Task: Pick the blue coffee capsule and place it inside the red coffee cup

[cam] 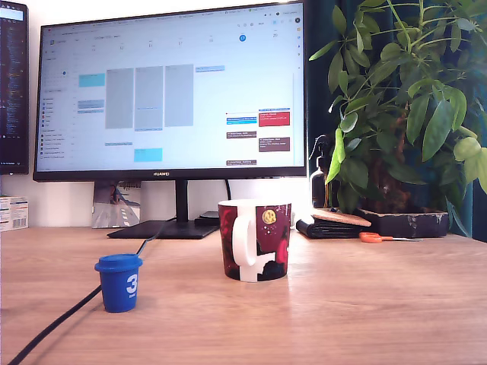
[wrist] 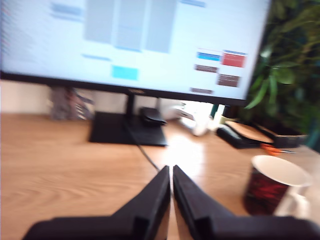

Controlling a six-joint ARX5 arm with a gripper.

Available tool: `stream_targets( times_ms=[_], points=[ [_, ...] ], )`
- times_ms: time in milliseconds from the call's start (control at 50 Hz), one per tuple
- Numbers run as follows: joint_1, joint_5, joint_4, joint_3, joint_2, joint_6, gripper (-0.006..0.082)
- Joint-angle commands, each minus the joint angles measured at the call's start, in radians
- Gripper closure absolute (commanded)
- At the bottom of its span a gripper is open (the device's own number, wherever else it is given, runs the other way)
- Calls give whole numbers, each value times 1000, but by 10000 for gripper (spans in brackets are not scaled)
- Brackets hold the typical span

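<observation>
Blue coffee capsule (cam: 119,283) stands on the desk (cam: 358,304), long axis vertical, wide lid up, "3" facing 3 o'clock | at 9 o'clock of red coffee cup (cam: 256,239), apart | gripper (wrist: 172,172) tips together, holding nothing.

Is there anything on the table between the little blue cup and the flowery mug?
No. In the exterior view, only bare wooden table lies between the small blue plastic coffee capsule and the red floral ceramic mug.

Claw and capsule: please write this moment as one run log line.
claw: shut, empty | blue capsule: on desk, untouched | red cup: upright, empty
</observation>
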Motion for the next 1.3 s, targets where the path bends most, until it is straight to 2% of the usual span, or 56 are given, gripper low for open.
stream_targets(
  times_ms=[0,260,320,360,500,540,580,660,820,1040,1280],
  points=[
    [-22,20,9,-22,47,-10,785],
    [-150,51,143,-20,279,-7,785],
    [-188,48,182,-16,340,12,759],
    [-216,32,205,-9,382,34,694],
    [-330,-55,278,31,529,170,176],
    [-363,-101,286,49,572,201,83],
    [-391,-145,289,69,612,230,51],
    [-440,-213,289,111,698,286,48],
    [-501,-284,293,178,875,353,48],
    [-509,-290,301,258,1083,370,48],
    [-510,-290,308,332,1228,405,49]
  ],
)
